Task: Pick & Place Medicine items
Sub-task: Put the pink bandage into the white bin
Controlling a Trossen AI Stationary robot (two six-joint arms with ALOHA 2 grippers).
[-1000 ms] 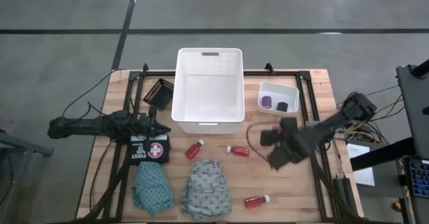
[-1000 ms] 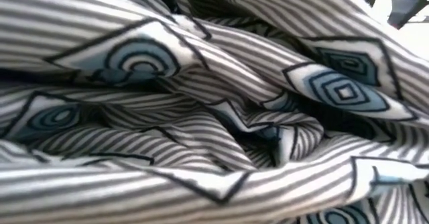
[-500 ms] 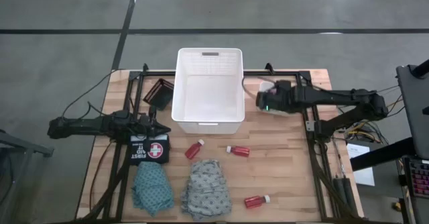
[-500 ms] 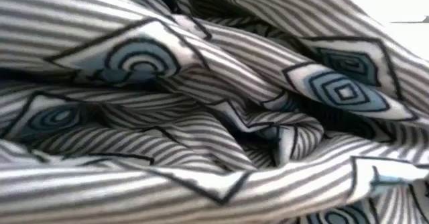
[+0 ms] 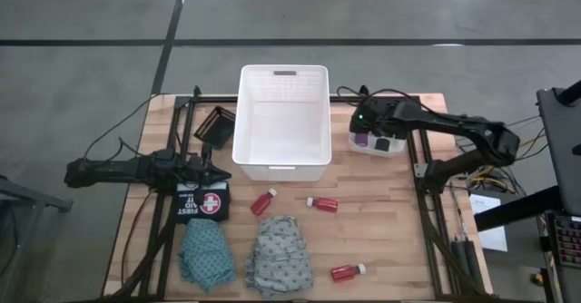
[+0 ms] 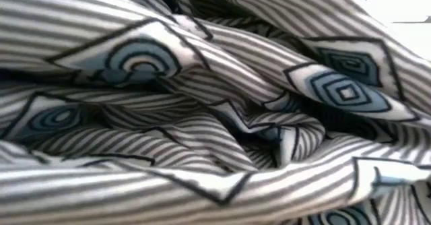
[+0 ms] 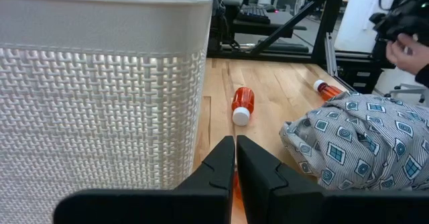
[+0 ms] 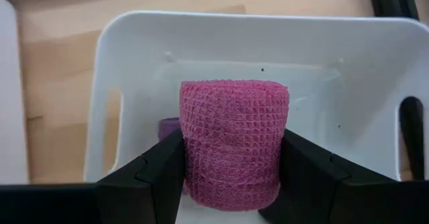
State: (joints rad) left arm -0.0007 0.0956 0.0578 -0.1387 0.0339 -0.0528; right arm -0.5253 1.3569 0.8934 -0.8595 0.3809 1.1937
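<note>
My right gripper point(image 5: 364, 124) hangs over the small white tray point(image 5: 396, 125), shut on a pink roll point(image 8: 233, 143). A purple roll point(image 5: 362, 139) and a black roll point(image 5: 383, 143) lie in that tray. Three red bottles with white caps lie on their sides on the wood point(image 5: 263, 201), point(image 5: 322, 203), point(image 5: 348, 271). The teal cloth point(image 5: 205, 253) and the grey cloth point(image 5: 280, 253) sit crumpled near the near edge. The grey cloth point(image 6: 215, 104) fills the low view. My left gripper point(image 5: 218, 170) waits shut at the table's left, beside the large basket point(image 7: 100, 83). My right gripper pinches the pink roll by its curved side point(image 8: 194, 150) between the two fingers point(image 8: 157, 170), one on each flank. The fingers come from above, slanting down into the tray. The roll is lifted clear of the tray floor, with its axis along the fingers.
A large white basket point(image 5: 282, 117) stands at the far middle. A black first aid pouch point(image 5: 203, 201) lies below my left gripper, and a dark flat case point(image 5: 216, 126) sits left of the basket. Bare wood shows between the bottles and the right edge.
My right gripper has swung from the table's right-middle toward the far edge and left, turning about, and now hangs over the small tray. The left arm, the bottles and the cloths have stayed put.
</note>
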